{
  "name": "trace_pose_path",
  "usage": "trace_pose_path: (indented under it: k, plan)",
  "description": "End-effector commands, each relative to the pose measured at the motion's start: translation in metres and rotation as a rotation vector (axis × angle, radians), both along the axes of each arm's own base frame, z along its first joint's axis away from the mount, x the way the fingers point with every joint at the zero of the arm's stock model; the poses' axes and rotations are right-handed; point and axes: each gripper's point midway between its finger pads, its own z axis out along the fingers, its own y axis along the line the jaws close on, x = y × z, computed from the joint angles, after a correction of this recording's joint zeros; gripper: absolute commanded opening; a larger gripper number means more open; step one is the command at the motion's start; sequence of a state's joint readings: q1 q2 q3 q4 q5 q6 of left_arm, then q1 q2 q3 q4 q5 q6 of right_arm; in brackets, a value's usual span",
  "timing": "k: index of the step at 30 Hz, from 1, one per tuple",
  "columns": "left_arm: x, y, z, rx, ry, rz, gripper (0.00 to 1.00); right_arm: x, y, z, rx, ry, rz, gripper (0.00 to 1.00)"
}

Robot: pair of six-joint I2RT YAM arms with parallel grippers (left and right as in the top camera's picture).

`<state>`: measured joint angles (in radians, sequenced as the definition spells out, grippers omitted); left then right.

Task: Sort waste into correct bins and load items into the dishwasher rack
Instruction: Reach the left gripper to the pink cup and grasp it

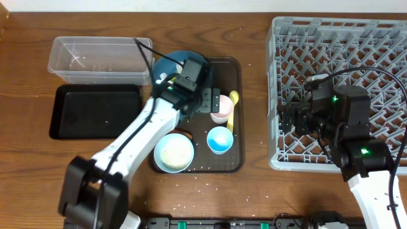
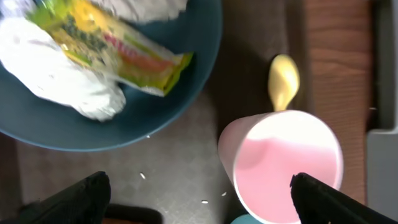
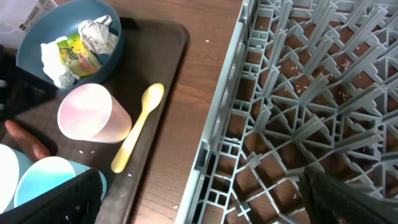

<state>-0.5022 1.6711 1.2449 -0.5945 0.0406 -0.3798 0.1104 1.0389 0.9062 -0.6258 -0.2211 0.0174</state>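
Hovering above the dark-brown serving tray (image 1: 236,70), the left claw (image 1: 215,102) is keeping its fingers (image 2: 81,198) spread wide and is gripping nothing. The small pink cup (image 2: 286,165) is sitting just beside one fingertip, partly inside the gap; whether it is touching that finger I cannot tell. The dark-blue round plate (image 2: 186,81) is lying at the tray's far end, carrying crumpled white paper wads (image 2: 62,78) and the yellow-green wrapper (image 2: 118,46). The slim yellow plastic spoon (image 1: 232,109) is lying along the tray just right of the pink cup. The small light-blue cup (image 1: 220,140) is standing nearer the front, and the white bowl (image 1: 173,152) is resting to its left, filled with something pale and grainy. The small reddish-brown sausage (image 3: 25,138) is lying on the tray between the pink cup and the bowl.

The right claw (image 1: 287,119) is hanging over the left edge of the large grey dishwasher rack (image 1: 337,51), its fingers (image 3: 59,199) also spread apart and empty. The rack is holding no dishes.

The clear plastic tub (image 1: 102,60) and the black tray (image 1: 95,111) are sitting side by side at the left of the tabletop (image 1: 38,191), well apart from the rack. Loose white rice grains (image 1: 191,184) are lying scattered on the tabletop in front of the serving tray.
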Motion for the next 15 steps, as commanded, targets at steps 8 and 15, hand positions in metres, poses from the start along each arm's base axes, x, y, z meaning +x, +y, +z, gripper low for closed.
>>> trace_pose_path:
  k: [8,15]
  plan:
    - [0.011,-0.011,0.003,-0.046,-0.023,0.099,0.73,0.001,0.001,0.006,0.003,-0.005,0.013,0.99]
    - [0.010,-0.026,-0.008,-0.040,-0.020,0.066,0.70,-0.001,0.001,0.004,0.002,0.007,0.013,0.99]
